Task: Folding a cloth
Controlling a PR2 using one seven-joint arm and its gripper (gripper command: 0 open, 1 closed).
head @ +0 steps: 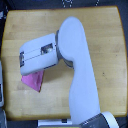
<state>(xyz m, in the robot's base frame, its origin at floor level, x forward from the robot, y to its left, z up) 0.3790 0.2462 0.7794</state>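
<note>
The pink-magenta cloth (33,81) lies on the wooden table (100,35) toward the exterior view's left, showing as a small pointed patch. Most of it is covered by my white arm, which reaches in from the bottom right and bends left over it. The gripper end (22,57) sits at the left tip of the white forearm, just above the cloth. Its fingers are too blurred and foreshortened to make out, so I cannot tell whether they hold the cloth.
The table's edges run near the top, left and right of the view, with dark floor beyond. A pale object (1,85) stands at the left edge beside the table.
</note>
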